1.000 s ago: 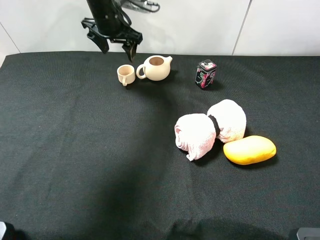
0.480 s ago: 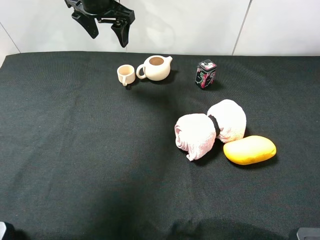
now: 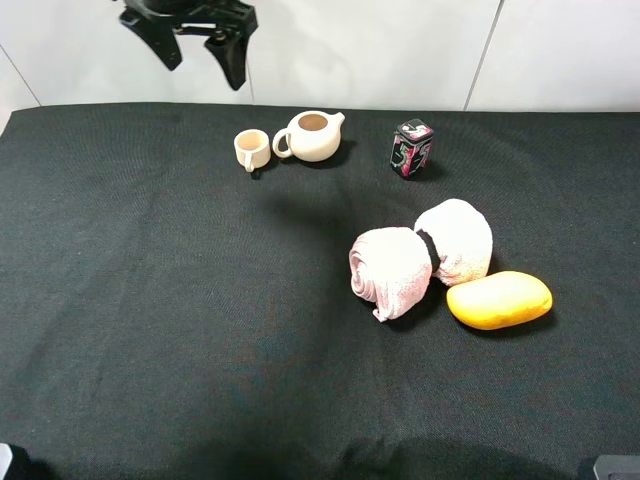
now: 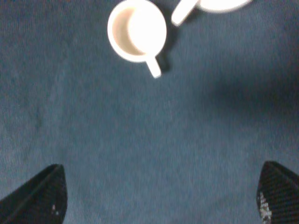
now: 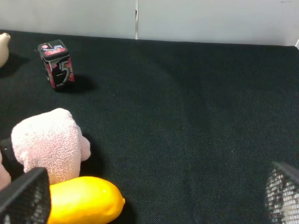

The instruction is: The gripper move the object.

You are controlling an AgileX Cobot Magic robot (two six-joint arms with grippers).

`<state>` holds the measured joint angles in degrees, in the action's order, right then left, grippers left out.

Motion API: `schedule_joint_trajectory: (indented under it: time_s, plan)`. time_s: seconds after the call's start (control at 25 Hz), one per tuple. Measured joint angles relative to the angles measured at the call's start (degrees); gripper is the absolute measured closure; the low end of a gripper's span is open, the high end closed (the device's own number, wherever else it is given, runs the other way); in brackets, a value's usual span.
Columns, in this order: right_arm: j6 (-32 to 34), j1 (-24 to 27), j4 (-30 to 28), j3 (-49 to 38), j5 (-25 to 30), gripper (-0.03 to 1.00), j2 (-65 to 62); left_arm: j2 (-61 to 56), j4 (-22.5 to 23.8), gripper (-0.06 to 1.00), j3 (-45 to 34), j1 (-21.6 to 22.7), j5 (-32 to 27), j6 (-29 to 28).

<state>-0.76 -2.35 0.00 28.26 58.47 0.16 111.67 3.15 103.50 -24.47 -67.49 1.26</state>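
The small cream cup (image 3: 250, 149) stands upright on the black cloth, handle toward the front, just left of the cream teapot (image 3: 313, 135). My left gripper (image 3: 198, 55) hangs open and empty high above the back edge, up and to the left of the cup. In the left wrist view the cup (image 4: 137, 30) shows from above with its brownish inside, well clear of the open gripper (image 4: 159, 196); the teapot's handle (image 4: 184, 11) is beside it. My right gripper (image 5: 154, 196) is open and empty, low at the right.
A small black and red tin (image 3: 411, 148) stands right of the teapot. Two rolled pink towels (image 3: 420, 255) and a yellow mango (image 3: 498, 299) lie at centre right. The right wrist view shows the tin (image 5: 56, 63), a towel (image 5: 46, 142) and the mango (image 5: 84, 200).
My left gripper has risen and moved left, away from the cup and teapot, staying open. The cup and the other things have not moved.
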Motion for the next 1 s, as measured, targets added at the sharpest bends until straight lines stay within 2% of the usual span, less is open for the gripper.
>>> schedule_joint_trajectory:
  time_s: [0.2,0.44,0.68,1.0]
  plan:
    - [0.0,0.0,0.0,0.0,0.0,0.27,0.0,-7.9,0.3,0.10,-11.3,0.4,0.1,-0.9]
    - [0.0,0.0,0.0,0.0,0.0,0.27,0.0,-17.6,4.0,0.10,-23.6,0.6,0.1,-3.3]
    - [0.0,0.0,0.0,0.0,0.0,0.27,0.0,-27.5,4.3,0.10,-34.8,0.6,0.2,-5.7]
    - [0.0,0.0,0.0,0.0,0.0,0.27,0.0,-43.2,4.3,0.10,-51.2,0.6,4.5,-8.6]
